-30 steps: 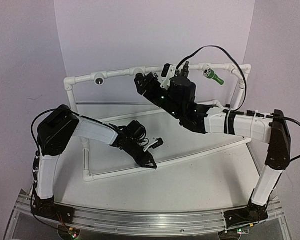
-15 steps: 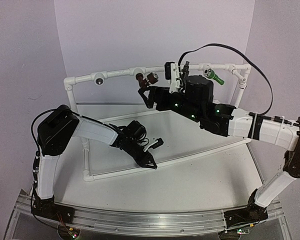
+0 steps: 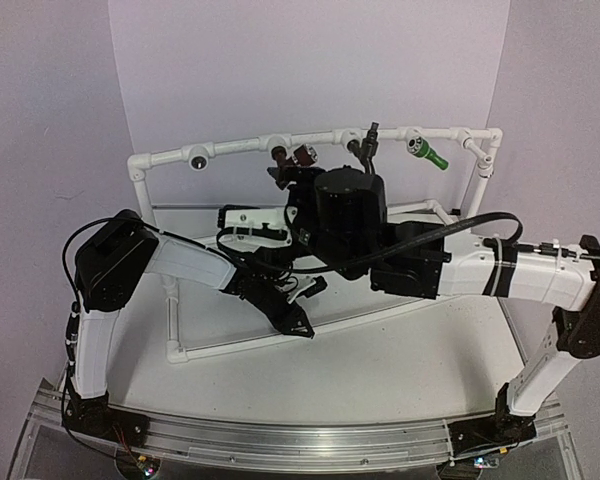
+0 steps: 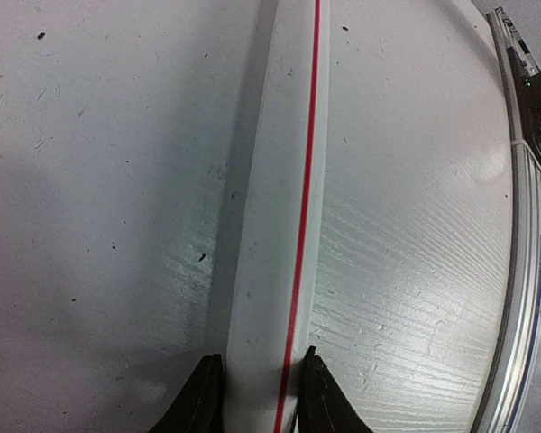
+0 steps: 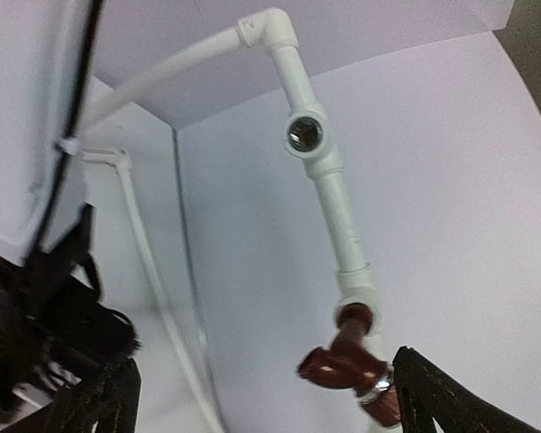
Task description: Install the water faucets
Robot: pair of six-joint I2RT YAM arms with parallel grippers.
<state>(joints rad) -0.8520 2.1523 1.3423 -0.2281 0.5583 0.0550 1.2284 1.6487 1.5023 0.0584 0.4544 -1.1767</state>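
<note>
Three faucets are seated in frame (image 3: pixel 240 147) sockets: one brown faucet (image 5: pixel 338 365), one black faucet (image 3: pixel 366 142), one green faucet (image 3: pixel 427 153). The right hand (image 5: pixel 263 361) is spread apart beside the brown faucet; the left hand (image 4: pixel 257 397) is clamped on a pipe (image 4: pixel 270 225) on the table (image 4: pixel 415 225)

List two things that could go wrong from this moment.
The brown faucet sits close to one finger of the open right gripper; closing may knock it askew. The right arm's cable drapes across the left arm, which clamps the pipe, and could snag.
</note>
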